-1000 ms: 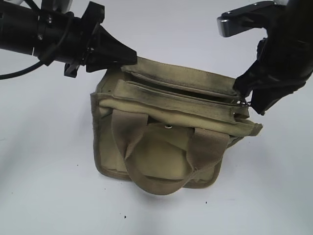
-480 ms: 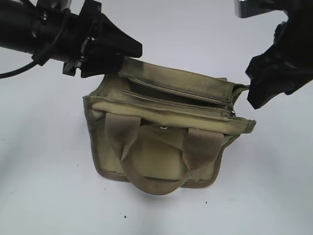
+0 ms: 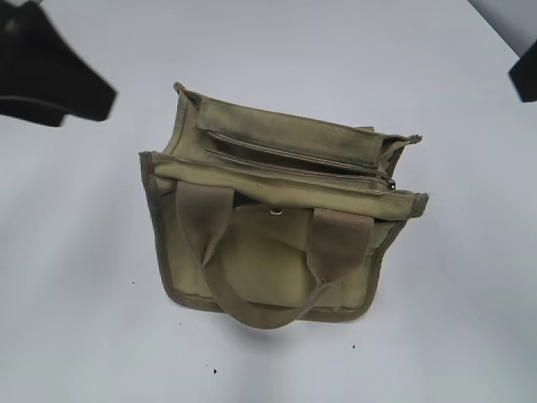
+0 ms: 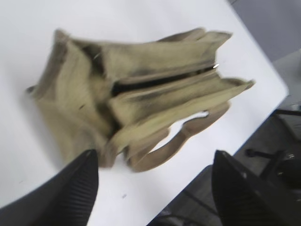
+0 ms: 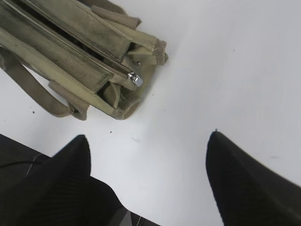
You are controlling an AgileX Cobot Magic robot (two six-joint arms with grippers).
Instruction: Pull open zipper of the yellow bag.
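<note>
The yellow bag (image 3: 268, 252) stands upright on the white table, handles toward the camera. Its zipper (image 3: 294, 159) runs along the top, with the silver pull tab (image 3: 391, 182) at the right end. The left wrist view shows a dark gap between the zipper's (image 4: 155, 84) two sides. My left gripper (image 3: 84, 92) hangs at the upper left, clear of the bag, open and empty (image 4: 155, 155). At the top right edge my right gripper (image 3: 527, 75) is also apart from the bag; it stands open over bare table (image 5: 148, 136), with the pull tab (image 5: 136, 80) well ahead of its fingertips.
The white table (image 3: 453, 319) surrounds the bag on all sides. In the left wrist view the table's edge (image 4: 263, 101) lies to the right, with dark floor and a chair base (image 4: 277, 160) beyond. A metal snap stud (image 3: 275, 211) sits between the handles.
Both grippers have opened, let go of the bag's ends and drawn back up and outward. The bag has settled and shifted slightly left.
</note>
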